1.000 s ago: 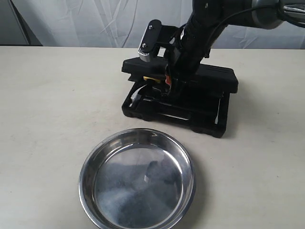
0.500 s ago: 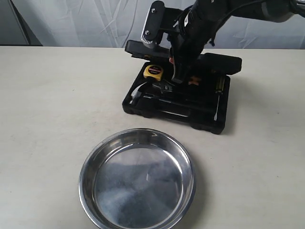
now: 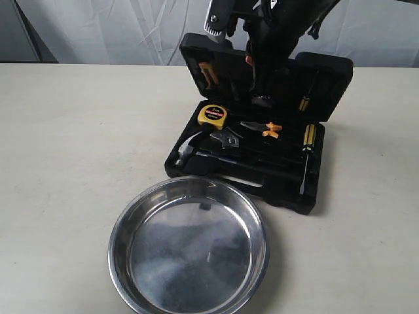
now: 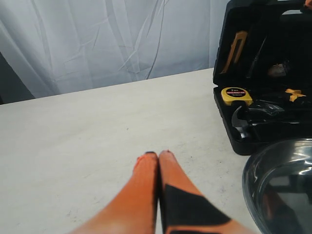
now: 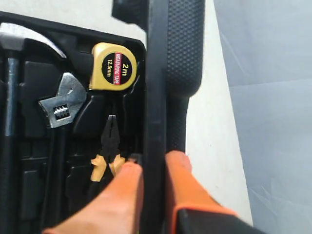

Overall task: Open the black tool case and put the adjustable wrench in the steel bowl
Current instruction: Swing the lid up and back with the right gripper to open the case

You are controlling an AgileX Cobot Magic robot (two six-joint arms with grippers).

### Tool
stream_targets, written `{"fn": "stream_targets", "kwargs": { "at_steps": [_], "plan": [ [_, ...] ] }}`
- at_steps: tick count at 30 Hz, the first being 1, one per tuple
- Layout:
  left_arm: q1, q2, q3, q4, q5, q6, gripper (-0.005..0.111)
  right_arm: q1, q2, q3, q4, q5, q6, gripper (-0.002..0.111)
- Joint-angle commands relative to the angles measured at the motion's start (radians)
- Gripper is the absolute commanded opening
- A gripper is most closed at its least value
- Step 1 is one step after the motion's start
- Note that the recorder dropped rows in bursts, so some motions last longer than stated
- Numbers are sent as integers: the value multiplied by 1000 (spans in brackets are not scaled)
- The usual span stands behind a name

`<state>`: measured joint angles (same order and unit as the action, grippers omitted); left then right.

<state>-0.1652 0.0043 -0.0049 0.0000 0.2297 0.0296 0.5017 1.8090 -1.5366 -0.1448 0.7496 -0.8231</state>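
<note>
Between right jaws, black tool case lid (image 5: 156, 97)

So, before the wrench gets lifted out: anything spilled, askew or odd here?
Nothing stands out. The black tool case is open, its lid pinched by the right pincer; the adjustable wrench lies in its slot; the steel bowl sits upright, empty.

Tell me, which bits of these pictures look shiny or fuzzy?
Exterior view: the steel bowl shines, with pale cloudy reflections on its floor. Left wrist view: the orange fingers near the lens look fuzzy. Right wrist view: the tape measure label is sharp.
</note>
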Motion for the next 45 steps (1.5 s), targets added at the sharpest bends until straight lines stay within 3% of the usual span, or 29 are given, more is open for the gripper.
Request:
{"fn": "stream_targets", "kwargs": {
  "at_steps": [1,9,16,45],
  "plan": [
    [-7,-4,5,0,-4,0,0,-3,-17,-7,-122,-67,-2,-1],
    [-7,-4,5,0,-4,0,0,-4,11,-7,-306,-242,77,-1],
    [-7,-4,5,0,-4,0,0,-35,46,-7,-339,-321,116,-1],
    [-7,-4,5,0,-4,0,0,-95,50,-7,-343,-368,127,1]
  ]
}}
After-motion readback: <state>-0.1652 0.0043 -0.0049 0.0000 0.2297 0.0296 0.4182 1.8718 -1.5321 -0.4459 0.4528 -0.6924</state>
